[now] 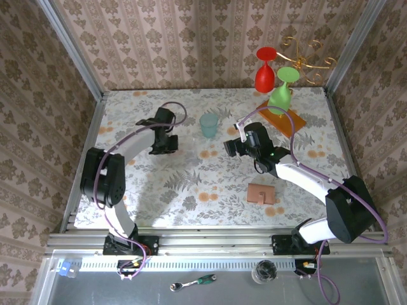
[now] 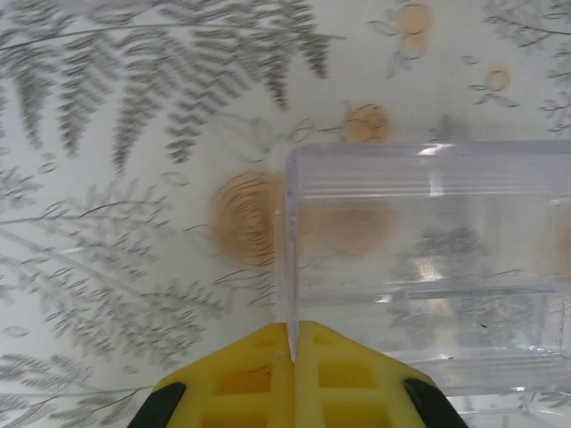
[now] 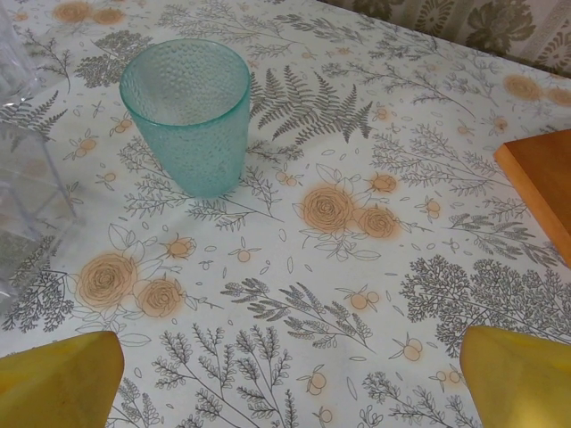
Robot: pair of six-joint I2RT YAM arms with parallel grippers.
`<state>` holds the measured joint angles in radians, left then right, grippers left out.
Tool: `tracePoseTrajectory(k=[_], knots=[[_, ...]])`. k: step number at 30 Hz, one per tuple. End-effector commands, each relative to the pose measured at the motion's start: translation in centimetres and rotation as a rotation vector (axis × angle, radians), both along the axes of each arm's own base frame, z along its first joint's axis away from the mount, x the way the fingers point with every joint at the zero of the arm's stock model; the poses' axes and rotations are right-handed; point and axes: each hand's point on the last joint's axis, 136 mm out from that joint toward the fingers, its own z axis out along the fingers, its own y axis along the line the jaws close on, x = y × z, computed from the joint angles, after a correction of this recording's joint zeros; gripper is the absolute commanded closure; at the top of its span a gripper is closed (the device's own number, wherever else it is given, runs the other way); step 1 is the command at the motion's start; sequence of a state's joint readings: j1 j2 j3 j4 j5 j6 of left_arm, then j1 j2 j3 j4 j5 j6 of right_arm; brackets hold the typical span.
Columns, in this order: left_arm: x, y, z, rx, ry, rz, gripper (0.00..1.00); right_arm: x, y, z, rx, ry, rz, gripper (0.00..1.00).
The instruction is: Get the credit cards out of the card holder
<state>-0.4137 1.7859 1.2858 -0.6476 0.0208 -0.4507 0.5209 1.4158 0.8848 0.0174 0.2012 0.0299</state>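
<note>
evidently the task was not yet begun: the card holder (image 1: 261, 192) lay untouched on the surface (image 1: 191, 190) beside the right arm, nothing drawn from it, while the left hand (image 2: 292, 343) was pinched tight on the wall of a clear box (image 2: 428, 267) and the right hand (image 3: 290, 379) gaped wide and empty.

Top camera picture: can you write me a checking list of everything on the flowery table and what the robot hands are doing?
Surface: flowery tablecloth, flat, no spills seen.
Job's things: card holder lies alone beside the right arm; no credit cards seen.
Clutter: teal cup, clear box, wooden slab, red glass, green glass, gold stand.
Grippers: left gripper shut on the clear box's edge; right gripper open, holding nothing.
Cables: purple cables run along both arms.
Surroundings: wallpaper walls; wrench and drinking glass on the near ledge.
</note>
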Motion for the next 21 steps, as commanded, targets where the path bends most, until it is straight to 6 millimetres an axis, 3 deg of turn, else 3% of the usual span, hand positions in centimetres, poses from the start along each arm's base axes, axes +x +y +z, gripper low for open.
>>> tracePoseTrajectory(k=[1,2,4,9,21], knots=[[0.7,-1.9,0.6,-0.009,0.000,-0.008,1.00,-0.3,-0.7,0.0,-0.020,-0.002,-0.034,0.02],[1.2,-2.1,0.6,-0.011,0.001,-0.006,1.00,-0.5,-0.9,1.1,-0.008,-0.026,-0.034,0.01],[1.2,-4.3,0.7,-0.019,-0.003,-0.048,1.00,-0.5,-1.0,1.2,-0.011,-0.031,-0.036,0.01],[2.6,-6.4,0.9,-0.025,-0.005,-0.072,1.00,-0.8,-1.3,1.2,-0.021,-0.032,-0.040,0.01],[5.9,-8.2,0.4,-0.014,-0.013,-0.085,1.00,-1.6,-2.2,1.8,-0.031,-0.049,-0.056,0.01]])
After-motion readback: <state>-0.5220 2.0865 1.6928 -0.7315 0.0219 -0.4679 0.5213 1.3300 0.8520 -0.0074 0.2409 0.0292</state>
